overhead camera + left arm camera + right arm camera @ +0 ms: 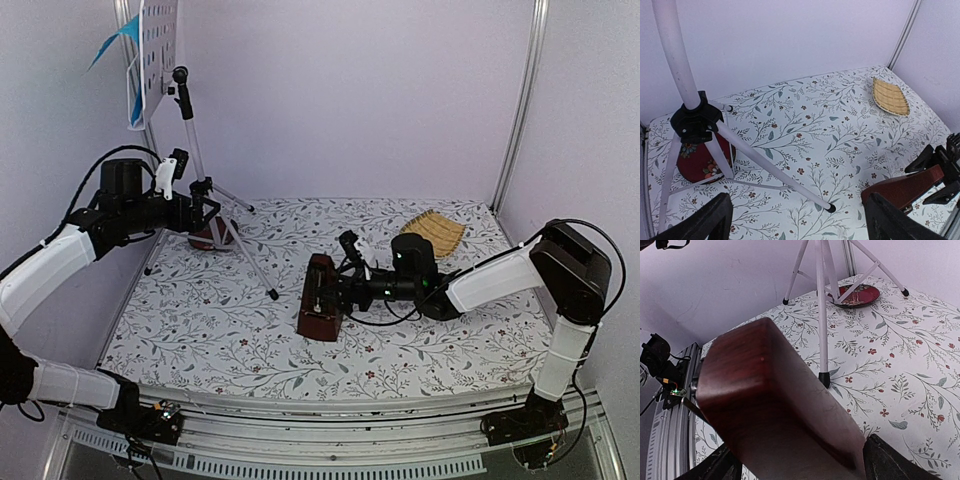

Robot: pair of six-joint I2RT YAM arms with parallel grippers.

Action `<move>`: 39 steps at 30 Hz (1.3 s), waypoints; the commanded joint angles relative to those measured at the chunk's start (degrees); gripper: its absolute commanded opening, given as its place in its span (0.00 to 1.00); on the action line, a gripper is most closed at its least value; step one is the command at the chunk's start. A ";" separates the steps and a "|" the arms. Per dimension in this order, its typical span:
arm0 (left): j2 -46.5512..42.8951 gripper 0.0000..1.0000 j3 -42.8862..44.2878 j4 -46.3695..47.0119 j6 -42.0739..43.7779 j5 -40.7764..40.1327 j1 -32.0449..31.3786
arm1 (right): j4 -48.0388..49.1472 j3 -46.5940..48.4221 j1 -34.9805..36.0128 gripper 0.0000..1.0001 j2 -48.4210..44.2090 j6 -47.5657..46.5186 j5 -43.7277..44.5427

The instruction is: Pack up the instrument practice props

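I read the left pincer [799,202] as released, jaws wide, near the music stand [193,150] at the surface's [200,330] far-left corner. Right pincer [805,462] straddles the metronome [320,298], toppled mid-surface; clenched or not, I cannot tell.

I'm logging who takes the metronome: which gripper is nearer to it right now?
Right. The right gripper has a finger on either side of the metronome at mid-table; the left gripper is well away, open, by the music stand at the table's far left.
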 commanded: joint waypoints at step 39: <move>-1.22 0.87 -9.14 14.01 -11.50 -0.02 -16.81 | 4.55 -0.61 -1.92 0.75 0.69 8.88 -0.73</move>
